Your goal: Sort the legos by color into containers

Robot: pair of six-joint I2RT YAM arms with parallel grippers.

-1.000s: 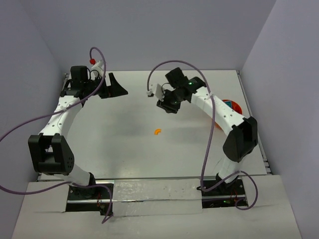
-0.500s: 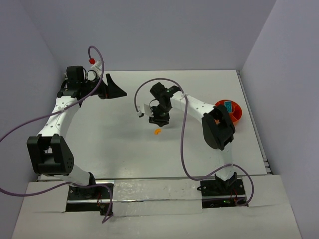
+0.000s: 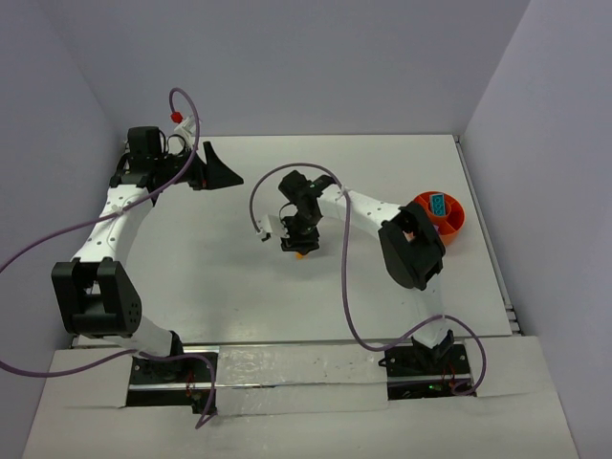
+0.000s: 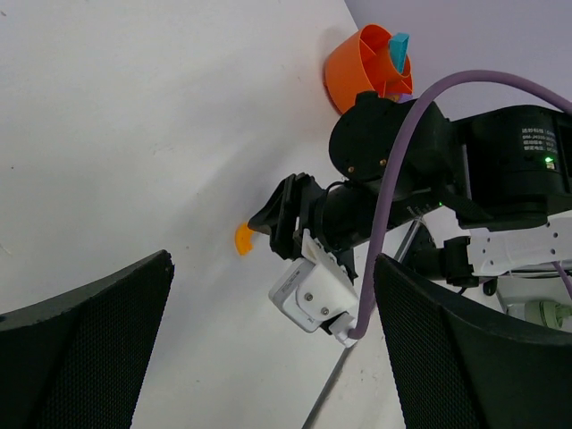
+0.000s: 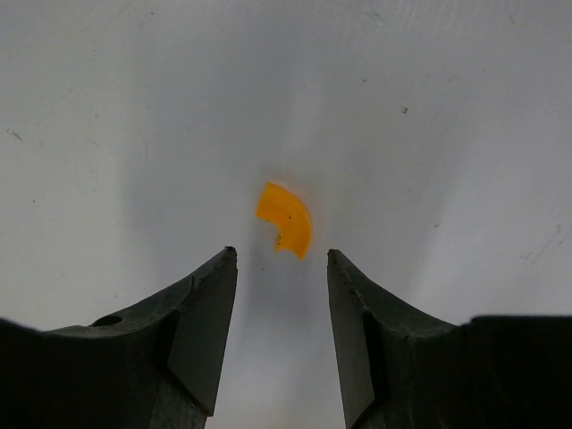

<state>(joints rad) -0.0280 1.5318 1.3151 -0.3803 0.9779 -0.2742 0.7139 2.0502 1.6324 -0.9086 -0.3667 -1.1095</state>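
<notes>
An orange curved lego lies on the white table just ahead of my right gripper, which is open and empty, its jaws to either side of the lego's near edge. In the top view the right gripper hangs low over the lego at mid-table. The lego also shows in the left wrist view. The orange divided bowl stands at the right edge and holds a teal lego. My left gripper is open and empty at the back left.
The right arm's purple cable loops beside the gripper. Grey walls close in the table at the back and both sides. The bowl with the teal lego shows far off in the left wrist view.
My right arm has lowered its open gripper over the orange lego. The left arm has barely moved.
</notes>
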